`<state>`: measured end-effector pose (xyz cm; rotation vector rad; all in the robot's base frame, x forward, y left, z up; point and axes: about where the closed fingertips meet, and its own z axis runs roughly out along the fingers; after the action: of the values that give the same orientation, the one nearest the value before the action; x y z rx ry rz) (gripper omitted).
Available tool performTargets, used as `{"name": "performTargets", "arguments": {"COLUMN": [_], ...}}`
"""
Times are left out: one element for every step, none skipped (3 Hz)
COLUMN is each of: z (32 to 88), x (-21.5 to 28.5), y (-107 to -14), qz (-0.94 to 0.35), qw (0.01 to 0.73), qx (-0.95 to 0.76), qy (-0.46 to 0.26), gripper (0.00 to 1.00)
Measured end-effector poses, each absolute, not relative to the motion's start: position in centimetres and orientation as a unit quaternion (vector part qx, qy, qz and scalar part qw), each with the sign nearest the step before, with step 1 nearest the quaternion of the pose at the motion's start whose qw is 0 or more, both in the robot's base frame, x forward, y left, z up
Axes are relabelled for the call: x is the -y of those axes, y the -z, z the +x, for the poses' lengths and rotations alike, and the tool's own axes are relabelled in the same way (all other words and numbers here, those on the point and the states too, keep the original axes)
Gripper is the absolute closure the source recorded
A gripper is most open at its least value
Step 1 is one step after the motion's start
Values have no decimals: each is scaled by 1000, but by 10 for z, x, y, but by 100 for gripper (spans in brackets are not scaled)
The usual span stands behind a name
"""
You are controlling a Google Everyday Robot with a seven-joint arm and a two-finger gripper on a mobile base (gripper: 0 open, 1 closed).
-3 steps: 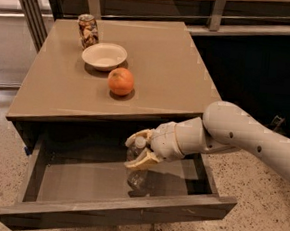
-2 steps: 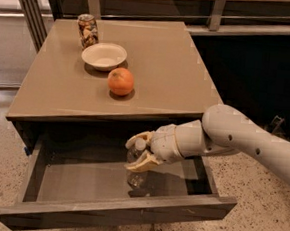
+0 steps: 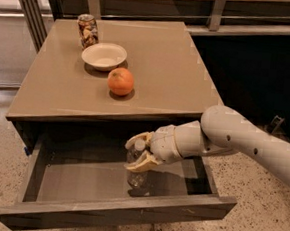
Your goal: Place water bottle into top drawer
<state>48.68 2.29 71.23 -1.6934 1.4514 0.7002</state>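
Down inside the top drawer [image 3: 117, 213], your gripper [image 3: 133, 155] has its jaws clamped round the water bottle [image 3: 136, 177]. Bottle's approx upright: long axis vertical, neck up btwn the jaws. Base looks at or just above the drawer floor; can't tell if it's touching. Cap & label mostly hidden by jaws.

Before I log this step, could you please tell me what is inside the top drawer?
The water bottle stands upright inside the top drawer, with the gripper closed round its neck. The drawer's rear, beneath the tabletop, is in shadow, and the arm covers part of its floor.
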Motion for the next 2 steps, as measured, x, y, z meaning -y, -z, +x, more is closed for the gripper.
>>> {"name": "performTargets", "arguments": {"z": [487,487], "x": [-23,-23], "y": [-712,-712], "qz": [-667,-667], "qw": [391,391], "qx": [-571,-571], "qy": [-276,-276], "gripper": [74,50]}}
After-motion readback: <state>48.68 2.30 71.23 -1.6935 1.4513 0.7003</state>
